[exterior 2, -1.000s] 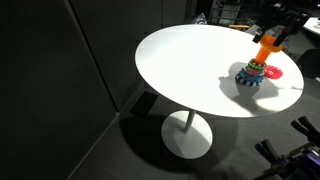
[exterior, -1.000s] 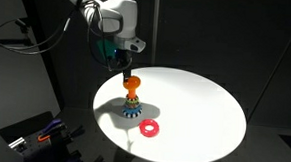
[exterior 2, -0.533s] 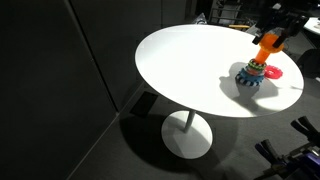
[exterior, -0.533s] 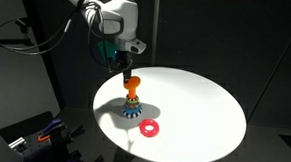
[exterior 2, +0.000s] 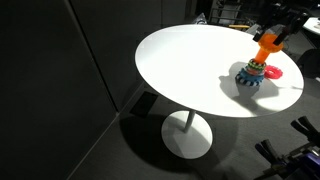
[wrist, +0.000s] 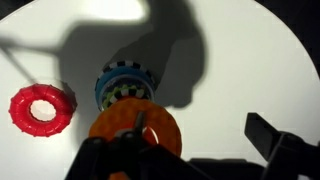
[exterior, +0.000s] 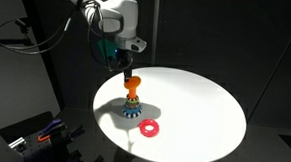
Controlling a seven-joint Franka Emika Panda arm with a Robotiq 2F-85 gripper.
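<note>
Zero change over that last second, as far as I could see; the gripper hung in the same spot as before, just above the stack, jaws spread as wide as they go and nothing in them. The orange top sat right under the wrist camera, beneath the left of the spread fingers and, as best I could tell, not touched by them; the blue checkered piece showed just below it. The ring lay flat on the table, just beside the stack, same as before. So the whole thing looked paused to me; no grip made, nothing lifted, the stack upright on the table and the ring off it.
</note>
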